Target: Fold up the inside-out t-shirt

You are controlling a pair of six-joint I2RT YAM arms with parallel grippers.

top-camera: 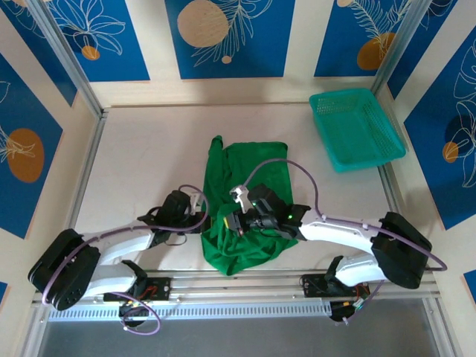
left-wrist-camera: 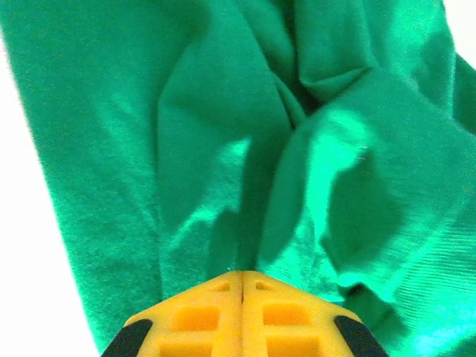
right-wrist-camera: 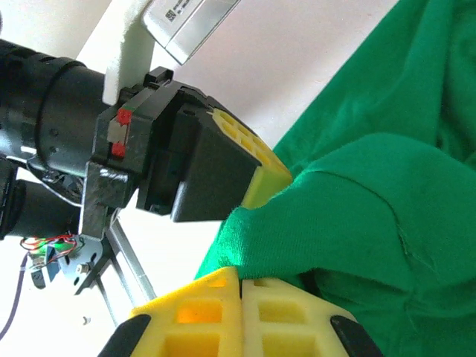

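The bright green inside-out t-shirt (top-camera: 249, 178) lies crumpled in the middle of the white table, with a narrow part reaching toward the back. Both grippers meet at its near-left edge. My left gripper (top-camera: 210, 218) has its yellow fingers pressed together, and a ridge of green cloth (left-wrist-camera: 245, 186) runs straight into the tips (left-wrist-camera: 242, 274). My right gripper (right-wrist-camera: 242, 272) is shut too, with the shirt's edge (right-wrist-camera: 320, 216) caught at its tips. In the right wrist view the left gripper's yellow finger (right-wrist-camera: 264, 177) pushes into the same raised fold.
A teal mesh basket (top-camera: 357, 128) stands at the back right. Bare white table (top-camera: 141, 156) lies left of the shirt. A metal rail (top-camera: 245, 286) runs along the near edge between the arm bases. Blue patterned walls enclose the back and sides.
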